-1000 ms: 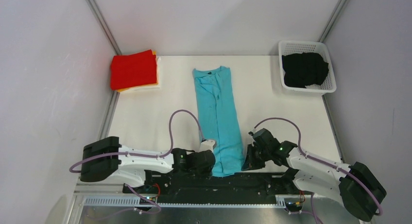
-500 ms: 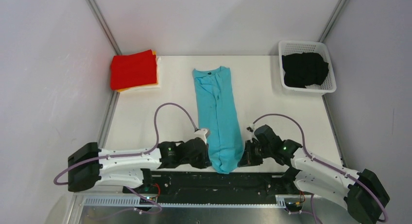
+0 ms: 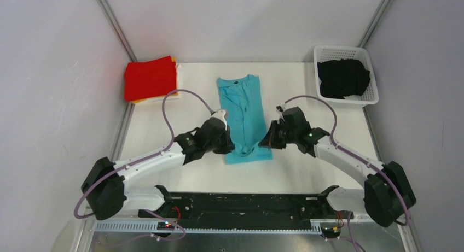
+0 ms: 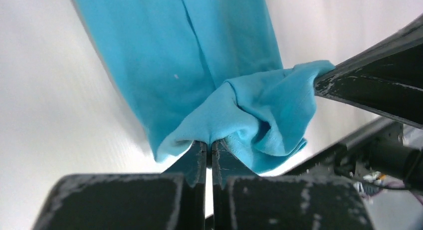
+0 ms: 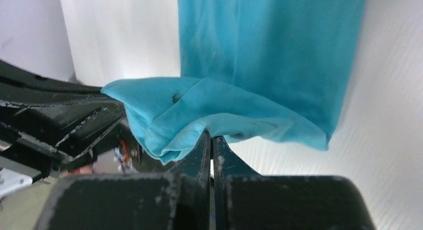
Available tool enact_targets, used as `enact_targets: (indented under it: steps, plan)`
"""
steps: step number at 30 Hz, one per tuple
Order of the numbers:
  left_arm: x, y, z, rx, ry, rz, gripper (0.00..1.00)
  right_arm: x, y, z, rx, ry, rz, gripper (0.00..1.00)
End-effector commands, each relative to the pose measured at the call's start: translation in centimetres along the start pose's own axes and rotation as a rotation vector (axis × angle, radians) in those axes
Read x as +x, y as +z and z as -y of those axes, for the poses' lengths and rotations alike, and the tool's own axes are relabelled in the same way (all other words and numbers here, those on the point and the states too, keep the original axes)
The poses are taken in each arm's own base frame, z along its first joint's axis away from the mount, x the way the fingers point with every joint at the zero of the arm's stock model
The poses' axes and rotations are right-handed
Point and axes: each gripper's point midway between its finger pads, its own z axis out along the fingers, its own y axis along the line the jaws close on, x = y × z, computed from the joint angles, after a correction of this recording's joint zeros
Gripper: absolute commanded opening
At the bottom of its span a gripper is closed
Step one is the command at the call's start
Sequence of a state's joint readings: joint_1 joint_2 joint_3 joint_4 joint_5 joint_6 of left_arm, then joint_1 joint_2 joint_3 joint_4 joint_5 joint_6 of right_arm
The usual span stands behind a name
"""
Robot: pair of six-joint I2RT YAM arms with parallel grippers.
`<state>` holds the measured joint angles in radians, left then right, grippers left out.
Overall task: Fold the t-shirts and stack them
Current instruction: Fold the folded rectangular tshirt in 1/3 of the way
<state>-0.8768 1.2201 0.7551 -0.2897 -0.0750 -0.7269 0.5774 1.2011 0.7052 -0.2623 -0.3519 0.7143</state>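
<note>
1. Broadly, the table [image 3: 306, 170] is white and carries everything, with both arms reaching out over it from its near edge.
2. Blue shirt [image 3: 243, 107]: a long narrow strip lying flat, collar at the far end, well beyond both sets of fingertips. Its near end is lifted and doubled back, hanging slack between the two grippers, as both wrist views show [image 4: 199, 55] [image 5: 269, 45].
3. Left arm [image 3: 148, 164]: stretched forward and angled inward, wrist low over the cloth, a purple cable [image 3: 175, 99] looping above it.
4. Right arm [image 3: 344, 159]: mirrors it, angled inward from the other side, wrist low.
5. Red shirt [image 3: 150, 77]: folded, on top of a stack with orange [image 3: 174, 59] and white [image 3: 170, 97] edges showing beneath, far left of the left fingers.
6. Basket [image 3: 323, 52]: far right of the right fingers, holding a black shirt [image 3: 343, 77].
7. Left gripper [image 3: 227, 147] [image 4: 205, 146]: fingers pressed together, pinching the left corner of the raised hem, with cloth bunched just past the tips.
8. Right gripper [image 3: 267, 141] [image 5: 210, 140]: fingers likewise clamped tight on the right corner of that hem, facing the left gripper across the shirt's width.
</note>
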Motion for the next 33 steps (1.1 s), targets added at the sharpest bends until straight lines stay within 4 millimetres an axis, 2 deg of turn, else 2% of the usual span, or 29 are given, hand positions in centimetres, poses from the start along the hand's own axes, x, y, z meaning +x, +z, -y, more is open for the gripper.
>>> enact_targets:
  steps: [1, 2, 3, 4, 5, 6, 10, 11, 14, 20, 24, 26, 27, 28, 30, 31, 32, 33]
  plan:
    - [-5.5, 1.4, -1.3, -0.040, 0.008, 0.087, 0.00, -6.8, 0.6, -0.5, 0.061, -0.048, 0.191, 0.00]
    - [-6.6, 1.5, -1.0, -0.030, 0.011, 0.097, 0.00, -8.2, 0.9, 0.1, 0.099, -0.043, 0.223, 0.00]
    - [-6.9, 2.4, -1.9, -0.053, 0.002, 0.083, 0.00, -8.9, 1.0, 0.1, 0.107, -0.043, 0.237, 0.00]
    - [-7.7, 2.5, -1.5, -0.041, 0.013, 0.087, 0.00, -10.4, 1.2, 0.1, 0.111, -0.050, 0.266, 0.00]
    - [-8.0, 3.4, -2.3, -0.062, 0.005, 0.075, 0.00, -11.0, 1.4, 0.1, 0.112, -0.053, 0.277, 0.00]
    - [-8.8, 3.5, -2.1, -0.057, 0.009, 0.081, 0.00, -12.1, 1.7, 0.1, 0.114, -0.056, 0.291, 0.00]
    - [-10.5, 5.1, -4.2, -0.105, -0.028, 0.080, 0.00, -14.5, 3.2, 0.3, 0.102, -0.060, 0.290, 0.00]
    - [-10.8, 5.5, -5.1, -0.124, -0.039, 0.076, 0.00, -14.5, 3.9, 0.8, 0.106, -0.055, 0.274, 0.00]
    - [-11.8, 6.4, -5.3, -0.110, -0.039, 0.065, 0.00, -16.0, 4.6, 1.1, 0.103, -0.047, 0.282, 0.00]
    - [-11.9, 8.9, -6.5, -0.137, -0.054, 0.024, 0.01, -17.1, 6.4, 2.1, 0.124, -0.041, 0.272, 0.00]
    - [-12.4, 10.1, -7.8, -0.173, -0.070, 0.022, 0.07, -17.6, 7.5, 2.8, 0.133, -0.036, 0.265, 0.00]
    - [-12.8, 10.5, -8.5, -0.196, -0.080, 0.028, 0.15, -17.9, 8.2, 3.2, 0.134, -0.028, 0.257, 0.04]
    - [-13.0, 10.5, -8.9, -0.204, -0.090, 0.032, 0.22, -18.2, 8.7, 3.4, 0.133, -0.023, 0.255, 0.09]
    - [-13.4, 10.7, -9.0, -0.205, -0.094, 0.038, 0.24, -18.3, 9.0, 3.5, 0.133, -0.023, 0.254, 0.13]
    - [-14.9, 10.6, -9.6, -0.220, -0.098, 0.069, 0.38, -19.0, 9.7, 4.1, 0.143, -0.012, 0.253, 0.36]
    - [-15.5, 10.4, -9.8, -0.230, -0.096, 0.085, 0.57, -20.0, 9.5, 3.7, 0.134, -0.014, 0.267, 0.43]
    - [-16.8, 9.9, -9.9, -0.240, -0.099, 0.114, 0.69, -20.0, 9.6, 3.8, 0.139, -0.011, 0.261, 0.61]
    - [-17.7, 9.5, -9.7, -0.237, -0.096, 0.131, 0.92, -20.7, 9.2, 3.4, 0.134, -0.017, 0.272, 0.71]
